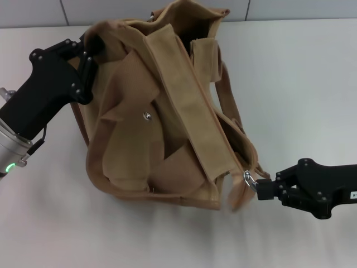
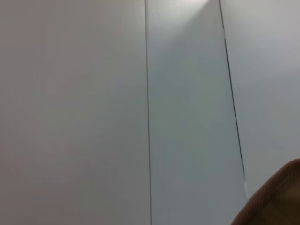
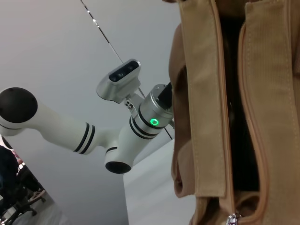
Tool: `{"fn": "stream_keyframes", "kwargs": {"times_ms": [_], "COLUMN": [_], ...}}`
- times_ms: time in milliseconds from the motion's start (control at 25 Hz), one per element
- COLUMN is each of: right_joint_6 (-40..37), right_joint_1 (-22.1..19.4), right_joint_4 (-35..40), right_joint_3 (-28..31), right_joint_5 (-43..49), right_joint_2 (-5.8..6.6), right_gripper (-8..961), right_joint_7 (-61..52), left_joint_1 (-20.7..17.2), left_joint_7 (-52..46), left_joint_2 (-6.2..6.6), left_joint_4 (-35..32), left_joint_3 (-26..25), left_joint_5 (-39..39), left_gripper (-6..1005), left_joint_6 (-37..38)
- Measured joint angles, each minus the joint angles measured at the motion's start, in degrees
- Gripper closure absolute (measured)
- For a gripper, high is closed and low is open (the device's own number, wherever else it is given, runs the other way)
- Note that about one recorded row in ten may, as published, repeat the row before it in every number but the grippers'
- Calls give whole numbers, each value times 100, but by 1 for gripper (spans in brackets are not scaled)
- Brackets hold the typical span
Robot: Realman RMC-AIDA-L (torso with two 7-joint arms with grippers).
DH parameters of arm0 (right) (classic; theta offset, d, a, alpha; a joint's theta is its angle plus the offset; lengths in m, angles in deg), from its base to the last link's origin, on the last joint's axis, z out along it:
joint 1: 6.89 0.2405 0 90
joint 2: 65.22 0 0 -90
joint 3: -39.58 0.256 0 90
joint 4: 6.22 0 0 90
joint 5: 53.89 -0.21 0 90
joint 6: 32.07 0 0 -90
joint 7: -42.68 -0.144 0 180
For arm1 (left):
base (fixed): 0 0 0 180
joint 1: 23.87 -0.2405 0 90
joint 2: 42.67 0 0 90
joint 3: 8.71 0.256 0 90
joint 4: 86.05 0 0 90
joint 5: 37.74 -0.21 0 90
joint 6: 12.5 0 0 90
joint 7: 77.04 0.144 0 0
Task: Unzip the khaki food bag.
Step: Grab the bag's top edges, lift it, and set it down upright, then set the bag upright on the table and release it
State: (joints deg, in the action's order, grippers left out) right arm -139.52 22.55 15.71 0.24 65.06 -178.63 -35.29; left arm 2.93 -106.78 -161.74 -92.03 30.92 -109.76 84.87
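Observation:
The khaki food bag [image 1: 167, 128] lies slumped on the white table, its wide strap handle [image 1: 187, 100] draped across it and a silver snap [image 1: 147, 116] showing on the front. My left gripper [image 1: 91, 51] is shut on the bag's far left corner. Near the front right corner, my right gripper [image 1: 258, 187] is shut on the metal zipper pull [image 1: 248, 179], pulled out toward the right. In the right wrist view the khaki food bag [image 3: 206, 93] shows a dark open gap [image 3: 234, 122] between its zipper edges. A sliver of the bag [image 2: 276, 201] appears in the left wrist view.
The white table [image 1: 301, 72] extends right and in front of the bag. A grey panelled wall [image 2: 140, 93] stands behind. The left arm [image 3: 140, 122], with a green light, shows in the right wrist view beside the bag.

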Motion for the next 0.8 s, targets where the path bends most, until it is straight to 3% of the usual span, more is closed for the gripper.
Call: {"fn": "stream_keyframes", "kwargs": {"times_ms": [360,640,800], "right_joint_6": [-138,-299,-324], "right_joint_1": [-13,-510,-797], "right_joint_4": [66,827,1187], "right_joint_3": [22,169,579], "right_joint_5": [1,-17,-9], "right_joint_2": [18,24,17], "right_gripper": [831,813,803], "right_joint_7": [-88,-279,-146], "left_joint_1": [35,37,42], "left_joint_7": [-22,-23,-23], "left_joint_2": [7,15,15], "left_joint_4": [1,1,1], "left_joint_3": [-12,-9,-8], "left_joint_5": [7,9,9], "left_gripper": [951,951,952], "left_joint_6": [-51,-79,-107]}}
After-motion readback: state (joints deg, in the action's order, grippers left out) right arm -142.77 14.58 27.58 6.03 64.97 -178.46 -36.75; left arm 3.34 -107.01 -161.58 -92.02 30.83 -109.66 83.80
